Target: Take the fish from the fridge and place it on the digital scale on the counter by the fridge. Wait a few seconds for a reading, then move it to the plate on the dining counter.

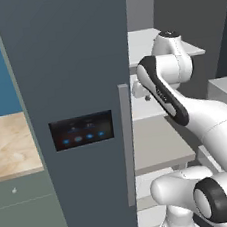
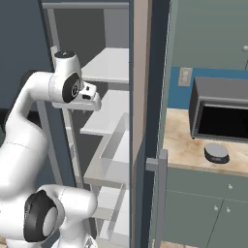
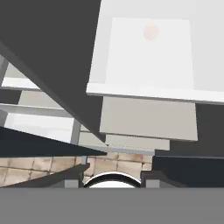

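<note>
The fish (image 3: 150,31) is a faint orange speck on a pale shelf (image 3: 148,57) inside the fridge (image 1: 74,65), well ahead of the jaws. The gripper (image 2: 92,99) hovers beside the shelves holding nothing; how wide it stands I cannot tell. The risk: reaching deep past the shelf edges, the arm could clip one or knock that tiny fish away.

One fridge (image 1: 69,65), one digital scale (image 2: 216,153), one microwave (image 2: 220,109)
</note>
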